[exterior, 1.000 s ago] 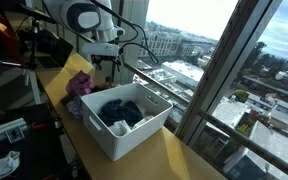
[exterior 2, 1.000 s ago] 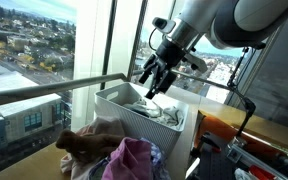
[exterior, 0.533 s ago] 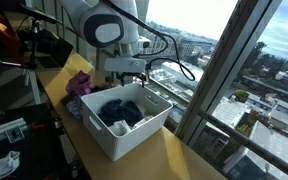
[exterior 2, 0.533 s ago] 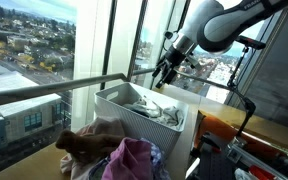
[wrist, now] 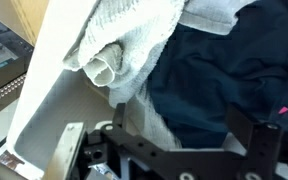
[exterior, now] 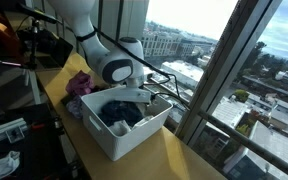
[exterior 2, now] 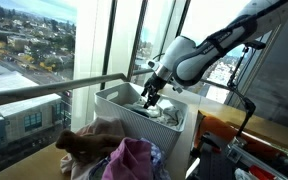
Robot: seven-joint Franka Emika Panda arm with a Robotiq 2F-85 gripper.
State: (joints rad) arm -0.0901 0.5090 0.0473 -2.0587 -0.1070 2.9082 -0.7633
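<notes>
Window-side wooden counter (exterior: 174, 158): the gripper (wrist: 184, 120) hung low in the white bin (exterior: 134, 140), jaws spread and empty, over a dark blue cloth (wrist: 234, 70) and white towel (wrist: 134, 45). A pink clothes pile (exterior: 79, 85) lay outside, untouched.

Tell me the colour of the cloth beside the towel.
Dark navy blue; the cloth shows best in the wrist view, beside a white towel.

Two exterior views facing the bin (exterior: 124, 125) oppositely, wrist close above
</notes>
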